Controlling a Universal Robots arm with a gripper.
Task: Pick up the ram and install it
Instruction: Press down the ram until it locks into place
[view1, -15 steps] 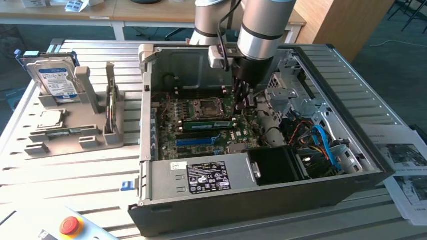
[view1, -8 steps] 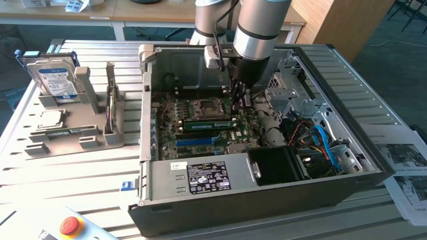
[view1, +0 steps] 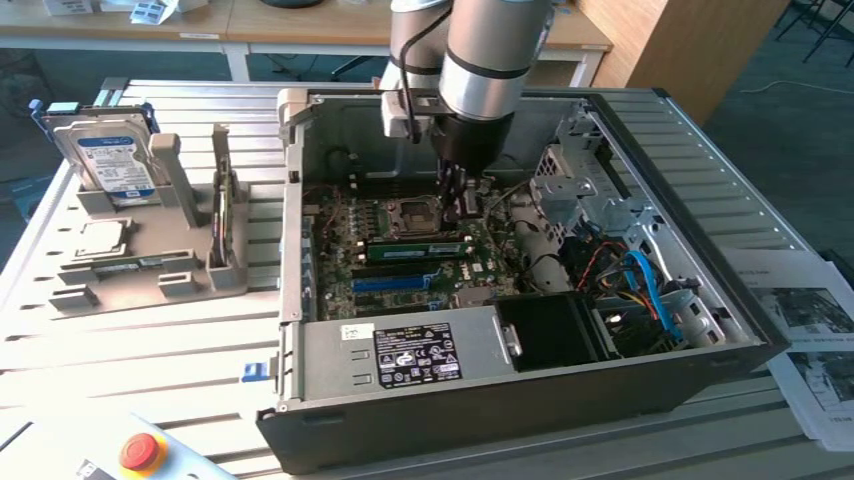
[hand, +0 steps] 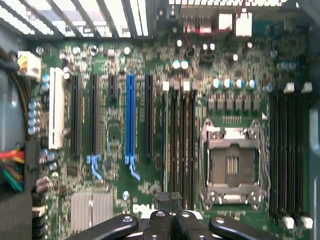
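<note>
I see my end effector (view1: 461, 200) closed narrow inside the open black metal computer case (view1: 534, 390) at the centre of the frame, its tips just above the green ram (view1: 416, 246), a long flat stick lying in the motherboard (view1: 334, 250) slots. At the left, on the ribbed metal desk (view1: 160, 340), one grey plastic holder (view1: 134, 270) carries one silver hard drive (view1: 110, 160).

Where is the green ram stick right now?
In the exterior view the ram lies seated on the motherboard inside the computer case, beside the processor socket, below the tool.
</note>
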